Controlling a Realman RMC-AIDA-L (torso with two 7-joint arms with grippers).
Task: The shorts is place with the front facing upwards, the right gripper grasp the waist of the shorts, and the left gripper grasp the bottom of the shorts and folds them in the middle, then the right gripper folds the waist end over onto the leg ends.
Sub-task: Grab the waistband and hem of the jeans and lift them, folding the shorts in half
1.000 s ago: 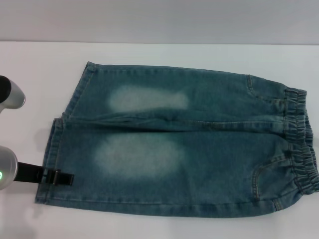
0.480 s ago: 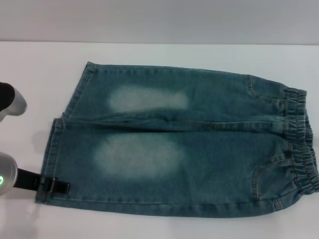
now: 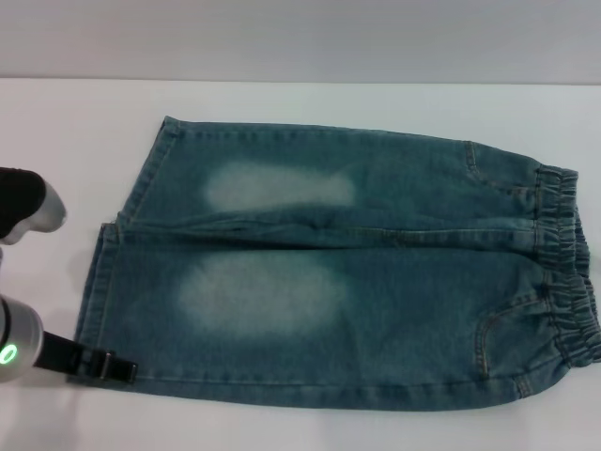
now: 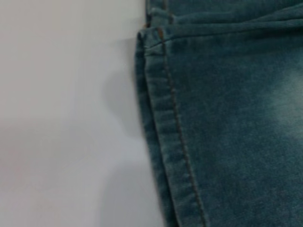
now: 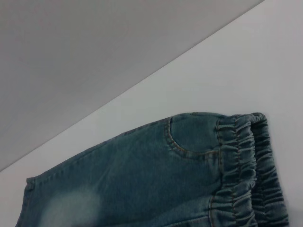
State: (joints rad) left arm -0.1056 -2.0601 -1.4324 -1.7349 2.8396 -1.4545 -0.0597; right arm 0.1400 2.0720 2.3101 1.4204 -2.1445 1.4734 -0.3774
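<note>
The shorts [image 3: 347, 272] lie flat and front up on the white table [image 3: 75, 122], legs to the left, waist to the right. The waist of the shorts [image 3: 566, 272] is a gathered band, also seen in the right wrist view as the waist [image 5: 246, 170] beside a curved pocket seam. The bottom of the shorts [image 3: 94, 291] is two straight hems, one of them the hem [image 4: 165, 132] seen close in the left wrist view. My left gripper [image 3: 115, 368] reaches in low from the left, its black prong lying over the near corner of the near leg's hem. The right gripper is out of view.
The left arm's silver wrist [image 3: 14, 343] with a green light and a further arm segment [image 3: 23, 202] stand at the left edge. Bare white table [image 4: 61, 118] surrounds the shorts. A grey wall [image 3: 300, 38] runs behind the table.
My left gripper has slid along the near leg's hem toward the table's front edge, from mid-hem to the near corner. The shorts have not moved.
</note>
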